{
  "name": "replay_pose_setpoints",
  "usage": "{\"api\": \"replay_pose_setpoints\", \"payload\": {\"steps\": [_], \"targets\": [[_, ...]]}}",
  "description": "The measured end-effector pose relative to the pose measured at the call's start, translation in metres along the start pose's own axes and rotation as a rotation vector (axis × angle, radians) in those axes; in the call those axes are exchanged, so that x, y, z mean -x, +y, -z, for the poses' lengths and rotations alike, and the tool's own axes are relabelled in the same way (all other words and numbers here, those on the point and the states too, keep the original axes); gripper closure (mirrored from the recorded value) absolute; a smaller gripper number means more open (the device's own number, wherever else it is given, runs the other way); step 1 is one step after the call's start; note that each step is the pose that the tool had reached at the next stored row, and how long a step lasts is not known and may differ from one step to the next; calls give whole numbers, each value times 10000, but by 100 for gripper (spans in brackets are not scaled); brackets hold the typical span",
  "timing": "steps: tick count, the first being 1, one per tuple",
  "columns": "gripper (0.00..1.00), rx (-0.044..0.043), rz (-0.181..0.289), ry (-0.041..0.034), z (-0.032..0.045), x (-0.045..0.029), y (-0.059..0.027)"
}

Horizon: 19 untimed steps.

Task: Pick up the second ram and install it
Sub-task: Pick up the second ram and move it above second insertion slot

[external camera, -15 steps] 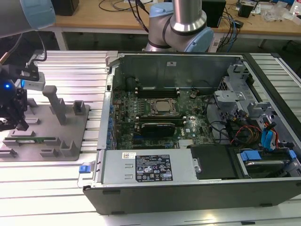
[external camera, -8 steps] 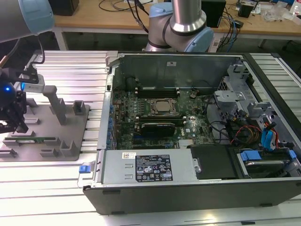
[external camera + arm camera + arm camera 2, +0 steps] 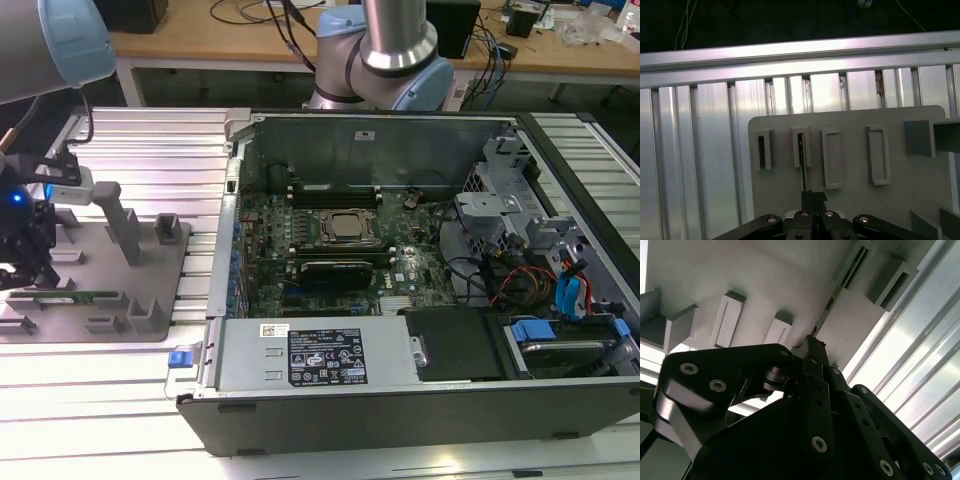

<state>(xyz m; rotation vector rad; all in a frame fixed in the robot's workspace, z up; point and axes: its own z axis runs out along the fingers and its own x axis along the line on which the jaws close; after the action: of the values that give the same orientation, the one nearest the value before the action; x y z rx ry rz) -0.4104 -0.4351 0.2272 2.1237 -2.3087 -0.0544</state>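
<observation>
There's the second ram (image 3: 803,162) in the first wrist view, edge-on, a thin line, its near end lost behind the closed jaws of the gripper (image 3: 813,199), whose body runs off the picture's edge. The exterior view's left edge clips the gripper, and the ram's chips and label are too small to tell.

I see my gripper (image 3: 33,276) low over the gray tray (image 3: 95,245) at the exterior view's left, just above the middle of the green stick (image 3: 85,296); the stick lies in the tray; the open computer box (image 3: 300,400) sits beside it on the metal table (image 3: 140,165); inside are a silver chip (image 3: 348,228) and a black card (image 3: 340,272).
</observation>
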Motion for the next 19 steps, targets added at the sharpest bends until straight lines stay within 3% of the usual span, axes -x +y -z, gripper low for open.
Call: {"api": "replay_pose_setpoints", "payload": {"steps": [11,14,16,19], "targets": [[92,2,92,5,-48,-10,7],[72,3,92,9,-48,-11,8],[72,-12,94,184,-74,-11,7],[72,-15,184,238,-110,-12,6]]}}
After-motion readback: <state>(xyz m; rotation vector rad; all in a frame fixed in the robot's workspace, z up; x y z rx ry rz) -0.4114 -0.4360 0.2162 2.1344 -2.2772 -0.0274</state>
